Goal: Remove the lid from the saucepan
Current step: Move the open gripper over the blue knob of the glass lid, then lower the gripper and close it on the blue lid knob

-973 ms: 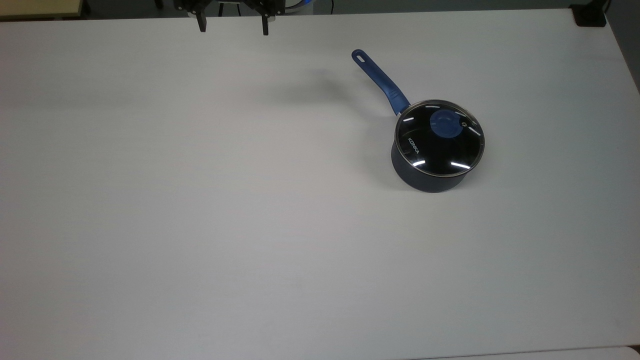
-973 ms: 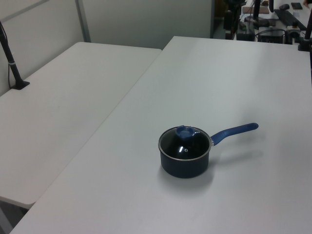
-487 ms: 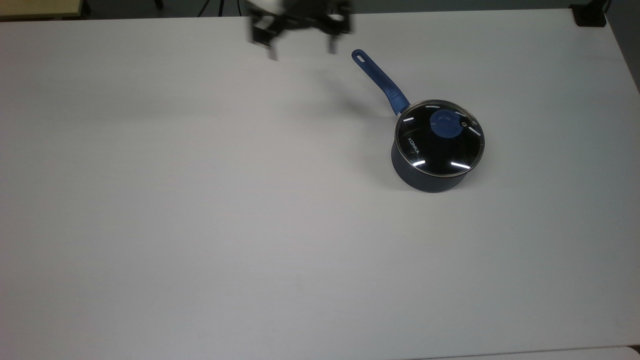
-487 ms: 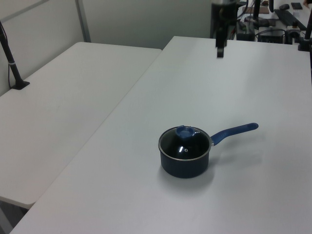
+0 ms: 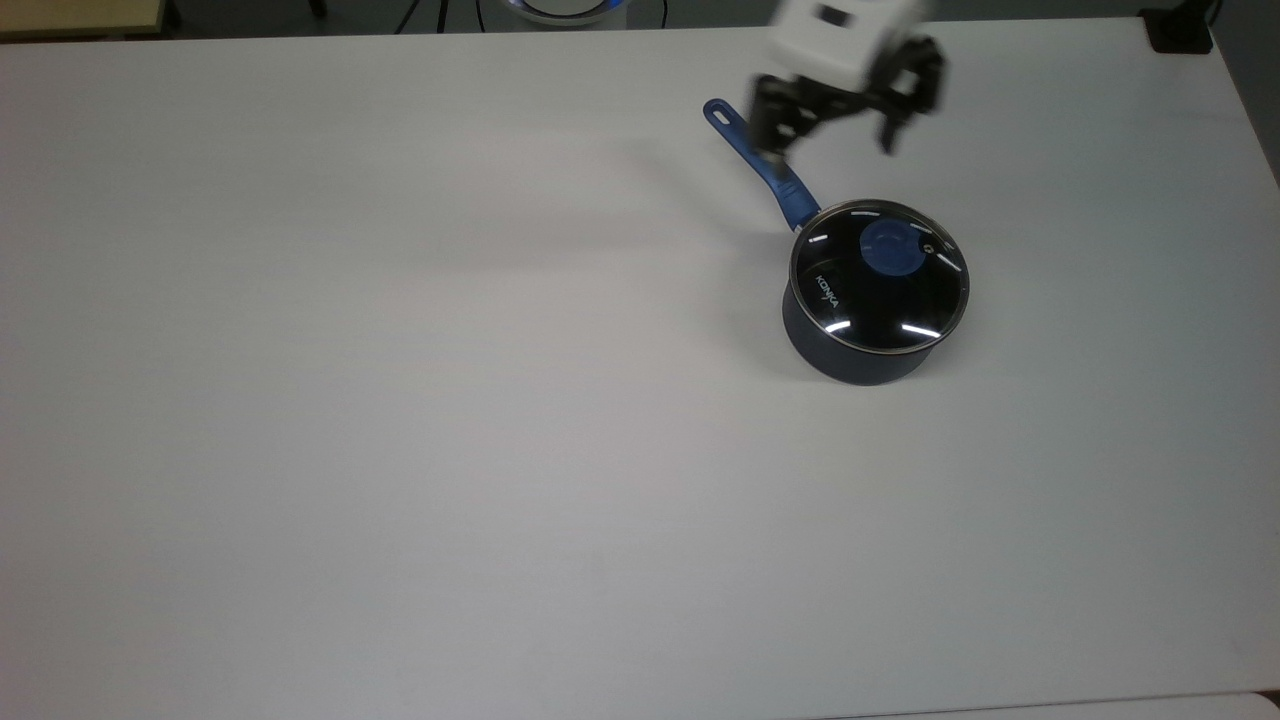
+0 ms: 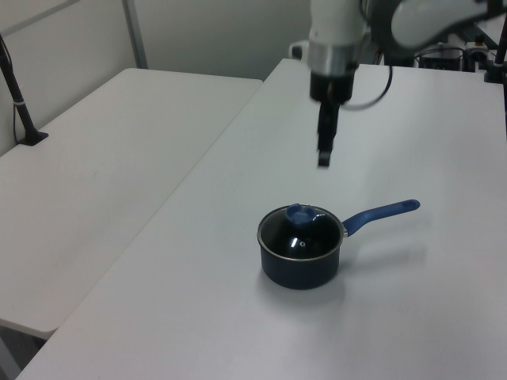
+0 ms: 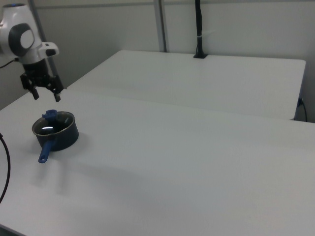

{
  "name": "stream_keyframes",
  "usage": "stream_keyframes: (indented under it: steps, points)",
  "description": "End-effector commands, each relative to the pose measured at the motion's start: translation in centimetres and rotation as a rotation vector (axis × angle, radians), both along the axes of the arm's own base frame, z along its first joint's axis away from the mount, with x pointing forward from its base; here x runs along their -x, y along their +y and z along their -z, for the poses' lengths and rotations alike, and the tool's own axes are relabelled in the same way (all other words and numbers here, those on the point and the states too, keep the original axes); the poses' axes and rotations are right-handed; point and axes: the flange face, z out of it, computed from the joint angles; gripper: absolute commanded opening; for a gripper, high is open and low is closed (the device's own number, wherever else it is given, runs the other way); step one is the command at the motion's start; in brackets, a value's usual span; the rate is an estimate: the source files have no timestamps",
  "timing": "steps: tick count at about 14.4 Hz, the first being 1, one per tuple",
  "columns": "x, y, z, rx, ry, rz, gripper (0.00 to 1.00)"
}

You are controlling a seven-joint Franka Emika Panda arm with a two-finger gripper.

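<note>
The saucepan (image 5: 850, 352) is a small dark navy pot standing on the white table (image 5: 400, 400), right of centre in the top view. Its blue handle (image 5: 762, 162) points up-left. The glass lid (image 5: 880, 300) with a blue knob (image 5: 888, 247) sits closed on it. My gripper (image 5: 830, 140) hovers open in the air just beyond the pot, over the handle's base, touching nothing. In the left view the gripper (image 6: 323, 155) hangs above and behind the saucepan (image 6: 301, 269). In the right view the gripper (image 7: 47, 96) is a little above the knob (image 7: 49, 116).
A second white table (image 6: 95, 182) adjoins at the left view's left, with a black post (image 6: 16, 87) clamped at its far edge. Desk equipment (image 6: 444, 39) stands at the left view's top right. A black cable (image 7: 5, 162) runs along the right view's left edge.
The gripper has swung from the top view's upper left edge rightwards and come down, ending open above the pot's handle side. The saucepan and lid have not moved.
</note>
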Motion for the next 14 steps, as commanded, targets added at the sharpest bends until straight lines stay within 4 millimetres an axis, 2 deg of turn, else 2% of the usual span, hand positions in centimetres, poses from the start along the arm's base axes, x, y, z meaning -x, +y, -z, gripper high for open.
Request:
stream_keyframes:
  steps: [1, 4, 9, 12, 14]
  points:
    - [-0.5, 5.0, 2.1, -0.019, -0.051, 0.073, 1.0]
    - [-2.4, 6.3, 4.1, -0.018, -0.043, 0.146, 1.0]
    - [-2.8, 6.6, 7.3, 0.044, -0.03, 0.132, 1.0]
    - [-2.8, 6.9, 7.8, 0.045, -0.025, 0.129, 0.99]
    - [-2.7, 6.9, 7.8, 0.049, -0.024, 0.127, 0.93]
